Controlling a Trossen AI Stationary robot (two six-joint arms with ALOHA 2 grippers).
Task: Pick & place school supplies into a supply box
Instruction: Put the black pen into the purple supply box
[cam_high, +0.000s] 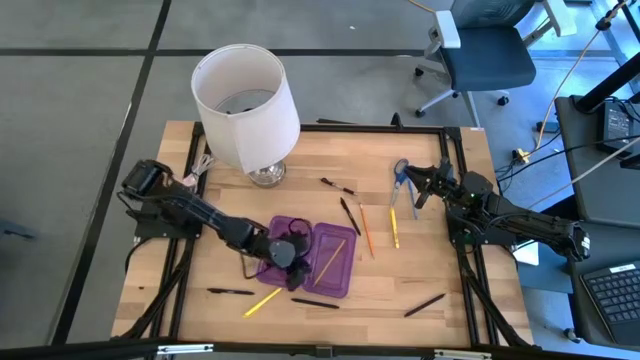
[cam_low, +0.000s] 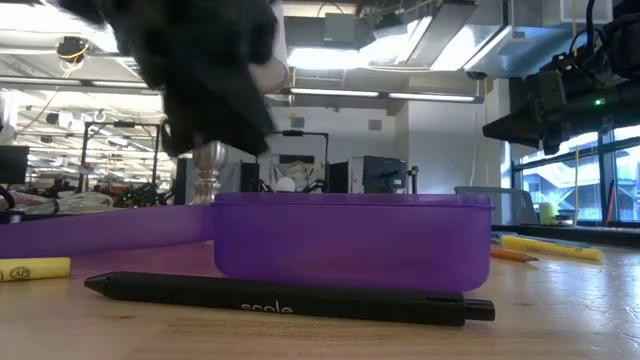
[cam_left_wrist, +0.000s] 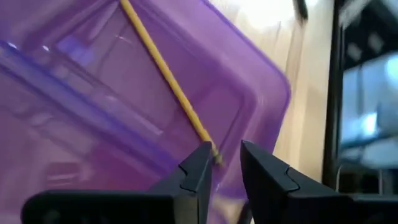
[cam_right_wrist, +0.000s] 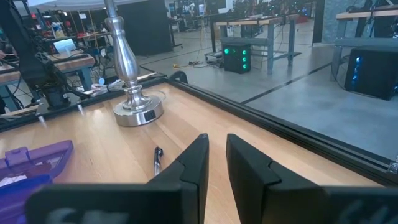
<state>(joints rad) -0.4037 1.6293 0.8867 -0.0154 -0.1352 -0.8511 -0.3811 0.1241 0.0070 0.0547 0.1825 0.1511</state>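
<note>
The left gripper (cam_high: 291, 252) hangs over the translucent purple plastic pencil case (cam_high: 335, 268), its fingers (cam_left_wrist: 198, 171) slightly parted around nothing above a thin yellow pencil (cam_left_wrist: 163, 66) lying inside, while the right gripper (cam_high: 418, 187), narrowly open and empty, waits near the blue-handled scissors (cam_high: 400, 176).

grey floor (cam_high: 80, 110), office chair (cam_high: 487, 55) (blue), windows (cam_low: 560, 185)

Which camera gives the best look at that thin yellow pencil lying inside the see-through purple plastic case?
The left wrist view: the thin yellow pencil runs across the see-through purple plastic case, close up. The high view shows it as a small slanted line in the case's right half. The low view shows only the case's wall; the right wrist view shows no pencil.
</note>
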